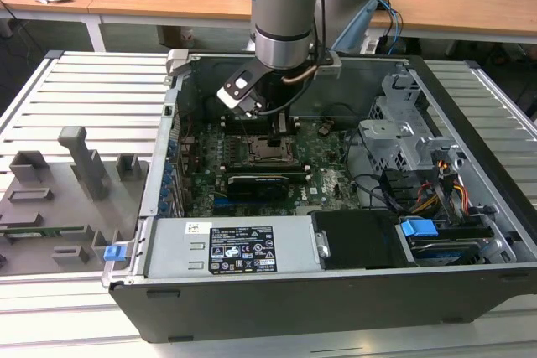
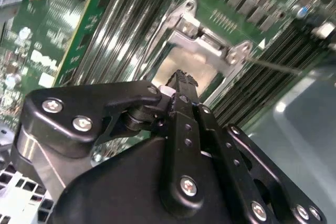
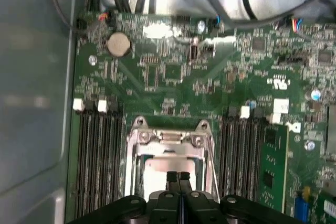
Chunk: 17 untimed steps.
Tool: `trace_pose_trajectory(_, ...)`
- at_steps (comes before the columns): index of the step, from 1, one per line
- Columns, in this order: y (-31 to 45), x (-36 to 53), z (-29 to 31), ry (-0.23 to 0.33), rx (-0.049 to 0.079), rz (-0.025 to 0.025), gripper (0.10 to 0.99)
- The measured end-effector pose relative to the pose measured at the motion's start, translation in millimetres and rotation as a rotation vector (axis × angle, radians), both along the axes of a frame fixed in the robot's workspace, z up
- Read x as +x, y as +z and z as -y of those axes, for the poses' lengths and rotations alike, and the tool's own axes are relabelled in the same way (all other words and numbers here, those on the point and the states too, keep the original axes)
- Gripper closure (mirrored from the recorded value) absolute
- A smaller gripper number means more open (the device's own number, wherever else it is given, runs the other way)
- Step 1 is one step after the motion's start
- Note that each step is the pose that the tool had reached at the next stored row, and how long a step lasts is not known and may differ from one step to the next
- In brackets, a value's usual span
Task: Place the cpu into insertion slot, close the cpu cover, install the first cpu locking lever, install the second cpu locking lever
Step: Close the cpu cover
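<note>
In the exterior view my gripper (image 1: 281,126) hangs inside the open computer case, just above the insertion slot (image 1: 270,149) on the green board. In both wrist views the fingers are pressed together with nothing between them. Their tips (image 3: 178,176) (image 2: 181,78) sit over the cpu (image 3: 156,174) (image 2: 176,65), whose silvery top lies in the socket. The cpu cover (image 3: 168,147) (image 2: 206,43), a silvery frame, lies flat around the chip with its hinge on the side away from my fingers. A thin wire locking lever (image 3: 212,163) (image 2: 273,65) runs along one side of the socket.
Black memory slots (image 3: 97,153) flank the socket on both sides. A long black card (image 1: 264,182) lies just in front of the socket, with the power supply (image 1: 235,249) nearer still. A drive cage (image 1: 403,127) and cables fill the exterior view's right. A grey fixture tray (image 1: 67,182) lies outside the case.
</note>
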<state>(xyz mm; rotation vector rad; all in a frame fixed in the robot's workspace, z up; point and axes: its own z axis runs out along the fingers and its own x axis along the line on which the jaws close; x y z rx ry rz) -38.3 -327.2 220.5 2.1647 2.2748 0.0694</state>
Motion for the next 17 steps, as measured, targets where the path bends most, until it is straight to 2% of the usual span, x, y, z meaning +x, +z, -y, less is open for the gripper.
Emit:
trace_pose_trajectory(2, -2.4, -5.7, -2.4, 0.000, 0.000, 0.0000, 0.980)
trace_pose_trajectory(7, -6.8, -14.2, -2.6, 0.002, 0.000, 0.0000, 0.980)
trace_pose_trajectory(17, -13.7, -15.7, -3.8, 0.005, 0.001, 0.0000, 0.980)
